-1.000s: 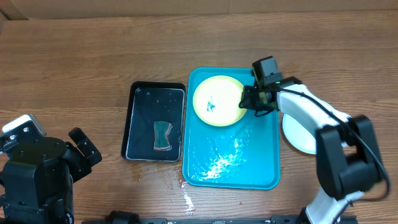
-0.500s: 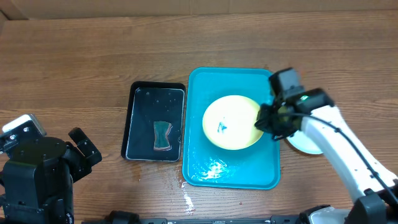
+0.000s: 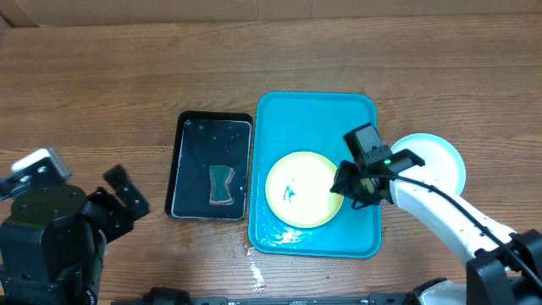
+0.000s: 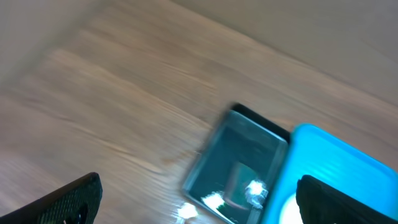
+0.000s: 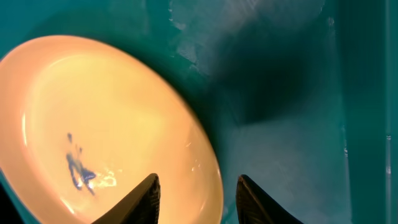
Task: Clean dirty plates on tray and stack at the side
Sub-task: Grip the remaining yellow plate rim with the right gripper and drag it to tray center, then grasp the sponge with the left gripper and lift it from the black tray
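A plate (image 3: 298, 188) with a yellow-green rim and a small blue smear lies in the near half of the turquoise tray (image 3: 313, 119). My right gripper (image 3: 348, 188) is opening at the plate's right rim. In the right wrist view, the fingers (image 5: 198, 193) straddle the rim of the plate (image 5: 93, 124) above the tray floor (image 5: 286, 93). A white plate with a light blue rim (image 3: 436, 157) sits on the table right of the tray, partly under the right arm. No third plate shows. My left gripper (image 3: 127, 199) is open and empty at the near left.
A black tray (image 3: 212, 135) holding water and a sponge (image 3: 222, 184) stands left of the turquoise tray. It also shows in the left wrist view (image 4: 245, 155), beside the turquoise tray's edge (image 4: 329, 155). Water glints on the turquoise tray's near floor (image 3: 292, 233).
My right gripper has dragged the yellow-green plate from the far end of the tray to its near half. The white plate on the right is now less covered. The left arm has shifted slightly.
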